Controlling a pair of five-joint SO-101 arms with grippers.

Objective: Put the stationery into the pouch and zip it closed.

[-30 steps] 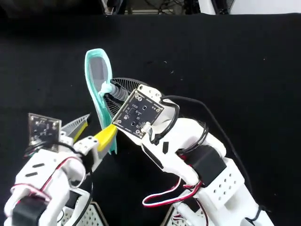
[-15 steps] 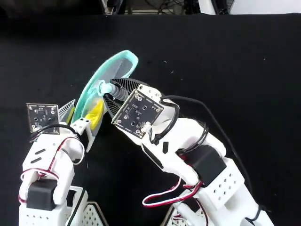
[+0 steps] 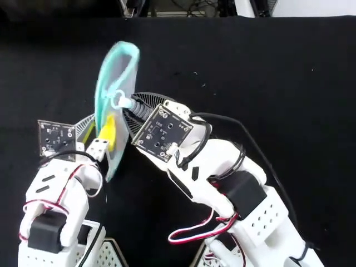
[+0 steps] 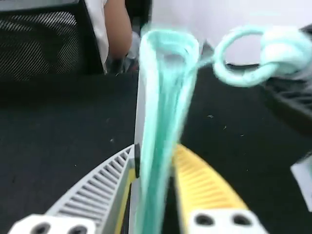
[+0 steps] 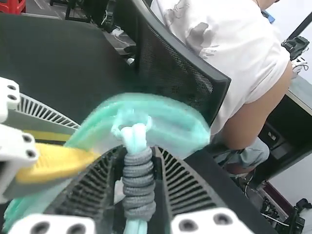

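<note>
A teal mesh pouch (image 3: pixel 115 69) is held up off the black table, standing on edge between the two arms. In the high view my left gripper (image 3: pixel 103 137) is partly open around its lower edge. The left wrist view shows the pouch (image 4: pixel 161 117) edge-on, between the grey and yellow fingers (image 4: pixel 202 187). My right gripper (image 3: pixel 132 108) is shut on the zipper pull (image 3: pixel 119 102), a teal loop on a grey wrapped cord (image 5: pixel 137 170). That cord sits between the right gripper's black ribbed fingers, with the pouch (image 5: pixel 161 122) just beyond them. The pull loop (image 4: pixel 241 58) hangs beside the pouch. What lies inside the pouch is hidden.
The black table (image 3: pixel 267 72) stretches open to the right and beyond the pouch. Both arm bodies crowd the near edge. A mesh-backed chair (image 5: pixel 180 73) stands past the table's far side.
My left gripper rose from lower right and closed partway around the pouch's lower edge. The pouch swung to the right, then back to nearly upright, while the right gripper kept hold of the pull.
</note>
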